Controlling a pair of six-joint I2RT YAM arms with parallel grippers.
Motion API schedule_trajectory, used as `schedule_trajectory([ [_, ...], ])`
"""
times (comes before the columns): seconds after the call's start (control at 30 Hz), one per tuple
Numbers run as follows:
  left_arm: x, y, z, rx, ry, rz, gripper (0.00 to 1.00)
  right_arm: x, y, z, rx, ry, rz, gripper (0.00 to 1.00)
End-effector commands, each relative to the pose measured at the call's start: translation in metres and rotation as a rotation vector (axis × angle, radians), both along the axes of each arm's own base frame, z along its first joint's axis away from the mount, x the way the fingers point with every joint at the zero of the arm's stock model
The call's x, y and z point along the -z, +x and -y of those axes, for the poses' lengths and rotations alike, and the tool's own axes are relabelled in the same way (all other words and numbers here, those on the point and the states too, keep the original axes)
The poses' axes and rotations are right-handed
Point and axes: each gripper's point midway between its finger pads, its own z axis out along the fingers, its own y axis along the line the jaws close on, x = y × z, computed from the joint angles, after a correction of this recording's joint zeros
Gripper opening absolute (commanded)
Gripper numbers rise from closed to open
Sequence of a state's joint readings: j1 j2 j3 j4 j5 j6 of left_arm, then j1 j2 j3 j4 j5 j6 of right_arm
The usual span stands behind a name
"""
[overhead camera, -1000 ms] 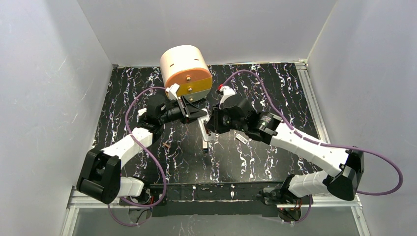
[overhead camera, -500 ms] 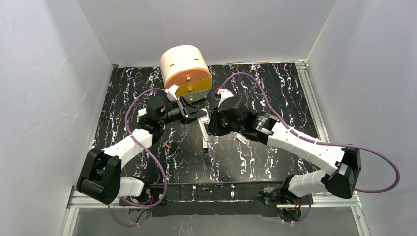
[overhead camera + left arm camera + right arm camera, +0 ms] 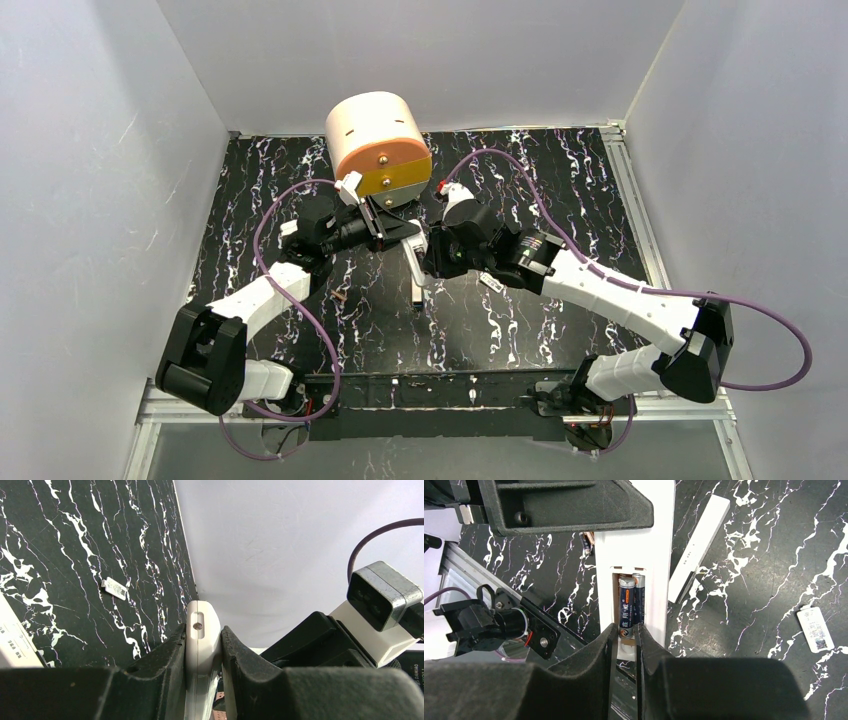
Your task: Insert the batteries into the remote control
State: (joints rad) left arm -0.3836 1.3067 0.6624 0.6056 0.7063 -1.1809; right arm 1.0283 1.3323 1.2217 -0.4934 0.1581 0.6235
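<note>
My left gripper (image 3: 393,232) is shut on the white remote control (image 3: 202,630) and holds it edge-on above the table. In the right wrist view the remote control (image 3: 656,555) shows its open compartment with two dark batteries side by side: the left battery (image 3: 625,607) and the right battery (image 3: 638,597). My right gripper (image 3: 625,631) is nearly closed, its fingertips either side of the left battery's near end. In the top view the right gripper (image 3: 428,256) is against the remote (image 3: 408,230).
A long narrow white bar (image 3: 414,273) lies on the black marbled table under the grippers; it also shows in the right wrist view (image 3: 699,545). A small white-grey piece (image 3: 492,283) lies to the right. A small brown object (image 3: 340,296) lies to the left. A big cream and orange cylinder (image 3: 378,145) stands behind.
My right arm has shifted slightly down. The left arm and the remote have stayed in place.
</note>
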Motion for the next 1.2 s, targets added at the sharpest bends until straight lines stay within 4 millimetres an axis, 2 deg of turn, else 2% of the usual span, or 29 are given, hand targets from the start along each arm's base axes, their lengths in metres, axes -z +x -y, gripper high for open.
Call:
schedule_trajectory([
  [0.0, -0.019, -0.006, 0.001, 0.019, -0.030, 0.068, 0.00, -0.020, 0.009, -0.004, 0.011, 0.023, 0.058, 0.27],
  [0.37, -0.017, -0.007, 0.000, 0.015, -0.027, 0.063, 0.00, -0.009, 0.012, -0.008, -0.012, -0.050, 0.075, 0.27],
  [0.6, -0.016, -0.006, 0.000, 0.014, -0.023, 0.070, 0.00, -0.008, 0.012, -0.004, -0.015, -0.100, 0.072, 0.16],
  [1.0, -0.013, -0.007, -0.001, 0.028, 0.006, 0.126, 0.00, -0.007, 0.001, -0.004, -0.075, -0.153, 0.017, 0.14],
  [1.17, -0.015, -0.009, 0.000, 0.044, 0.009, 0.149, 0.00, -0.004, -0.004, -0.010, -0.113, -0.152, -0.012, 0.14],
])
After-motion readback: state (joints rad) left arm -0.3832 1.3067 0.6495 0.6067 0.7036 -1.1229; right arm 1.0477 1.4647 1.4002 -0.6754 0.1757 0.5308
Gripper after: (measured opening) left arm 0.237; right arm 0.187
